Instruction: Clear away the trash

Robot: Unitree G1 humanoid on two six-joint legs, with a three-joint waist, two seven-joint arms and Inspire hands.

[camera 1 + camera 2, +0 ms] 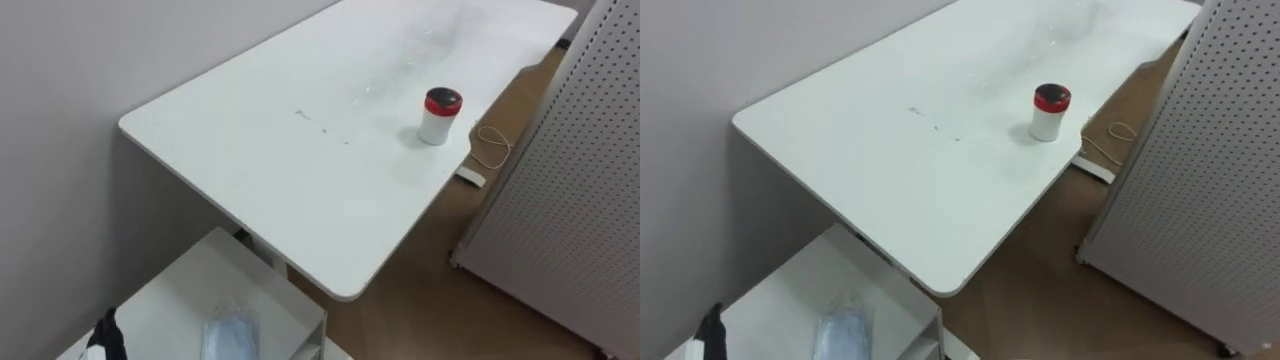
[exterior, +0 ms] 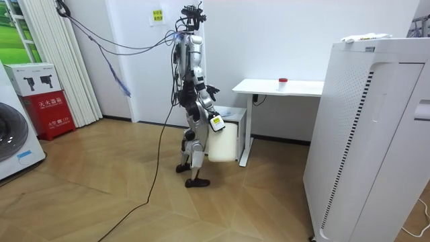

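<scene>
Red-lidded white cup (image 1: pixel 439 116) stands at 1 o'clock on the white desk (image 1: pixel 260 170). A pegboard panel (image 1: pixel 585 190) stands at 3 o'clock and a low cabinet (image 1: pixel 190 290) at 7. The left hand (image 2: pixel 211 90) is open and the right hand (image 2: pixel 216 122) is nearly closed.

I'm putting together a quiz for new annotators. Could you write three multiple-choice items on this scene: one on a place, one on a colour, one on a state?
1. Where is the small container? A on a chair; B on the white table; C in a sink.
2. What colour is its lid? A blue; B green; C red.
3. How does it stand? A upright, lid on; B tipped on its side; C upside down.
Answers: 1 B, it stands on the tabletop, near the edge by the pegboard panel; 2 C, the cap is plainly red; 3 A, the lid sits on top.
</scene>
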